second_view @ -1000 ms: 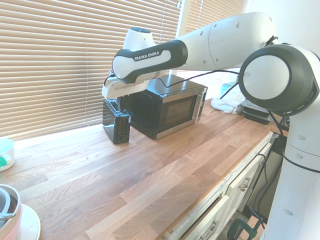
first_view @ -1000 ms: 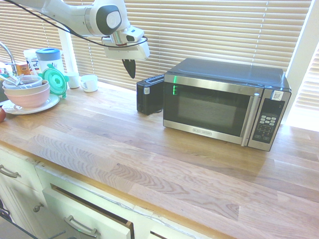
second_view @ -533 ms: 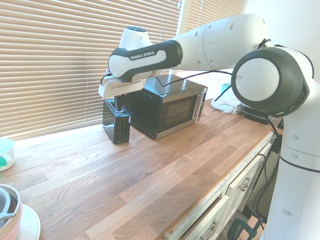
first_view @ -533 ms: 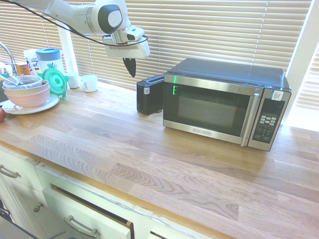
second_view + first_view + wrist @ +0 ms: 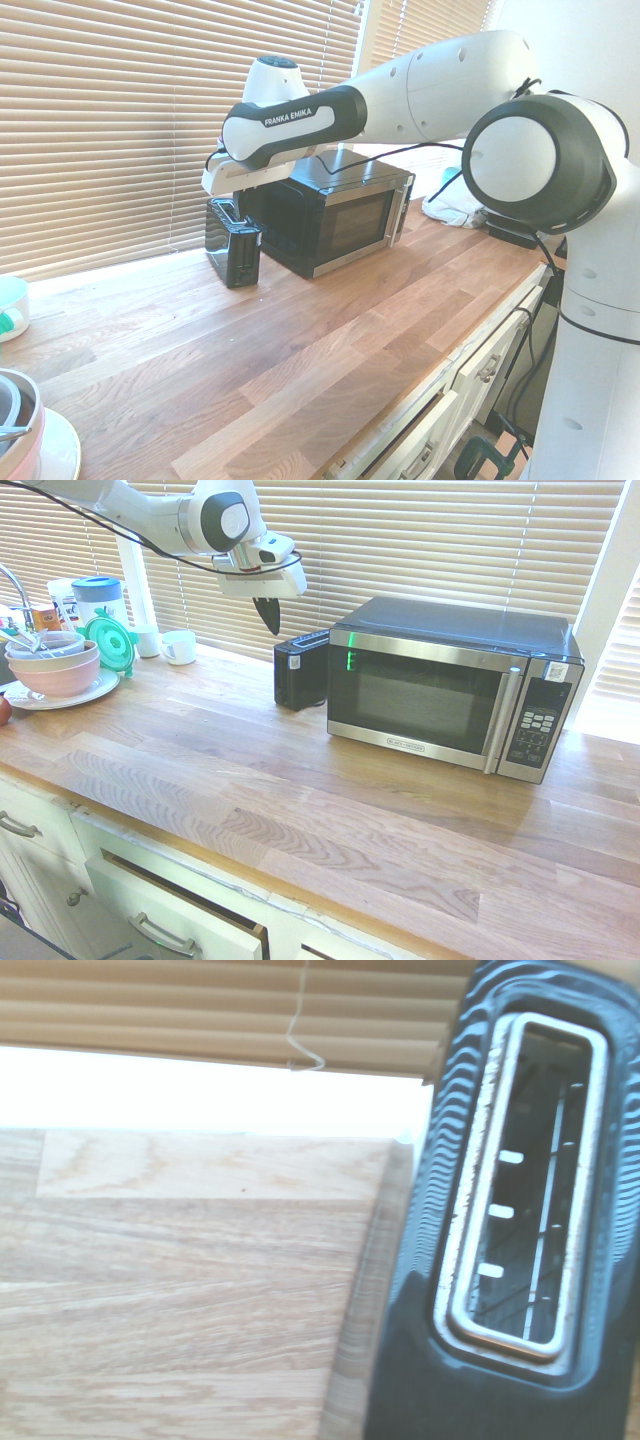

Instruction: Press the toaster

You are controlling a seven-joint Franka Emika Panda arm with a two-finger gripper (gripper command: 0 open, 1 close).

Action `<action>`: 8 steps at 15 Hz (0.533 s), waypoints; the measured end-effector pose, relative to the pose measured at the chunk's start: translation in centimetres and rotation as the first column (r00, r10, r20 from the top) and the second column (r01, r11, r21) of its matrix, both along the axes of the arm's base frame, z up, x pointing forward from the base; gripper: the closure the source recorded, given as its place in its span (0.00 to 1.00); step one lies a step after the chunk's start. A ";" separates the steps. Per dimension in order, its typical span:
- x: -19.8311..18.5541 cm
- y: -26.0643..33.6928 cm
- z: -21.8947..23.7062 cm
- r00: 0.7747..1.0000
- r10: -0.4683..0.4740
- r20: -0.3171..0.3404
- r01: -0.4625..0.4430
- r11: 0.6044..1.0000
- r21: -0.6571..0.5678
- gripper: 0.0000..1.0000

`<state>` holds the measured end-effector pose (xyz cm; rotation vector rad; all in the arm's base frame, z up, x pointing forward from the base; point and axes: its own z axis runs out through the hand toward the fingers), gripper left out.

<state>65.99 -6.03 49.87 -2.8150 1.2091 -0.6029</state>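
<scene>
The wooden counter point(image 5: 250, 780) runs the full width of the room under slatted blinds point(image 5: 420, 540). Biggest item on it is the black-and-steel microwave point(image 5: 450, 685), set toward the window side. Tucked right beside the microwave's end, approx. touching it, sits the toaster point(image 5: 298, 670): small, glossy black, upright, slots facing up. At the far end of the counter there's a stack of bowls point(image 5: 55, 665) on a plate, plus a white cup point(image 5: 180, 646), both well apart from the toaster.

The arm reaches in w/ the end effector point(image 5: 270, 615) hanging in the air above the toaster, a bit toward the bowl side, pointing steeply down. Its fingers are pressed together w/ nothing between them, i.e. closed & empty. The wrist view looks down into one open toaster slot point(image 5: 520, 1180), w/ bare counter beside it.

Progress, judging from this: approach mostly done, no contact yet. The lever isn't clearly visible in any view. Left to do: line up over the press point, descend, push down.
</scene>
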 end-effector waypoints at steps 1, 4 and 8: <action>0.0 -0.1 -0.1 1.000 -0.002 0.001 0.002 1.000 0.000 1.00; -0.4 -0.9 -1.5 1.000 -0.013 -0.001 0.013 1.000 0.003 1.00; -0.9 -2.4 -2.9 1.000 -0.028 -0.005 0.028 1.000 0.011 1.00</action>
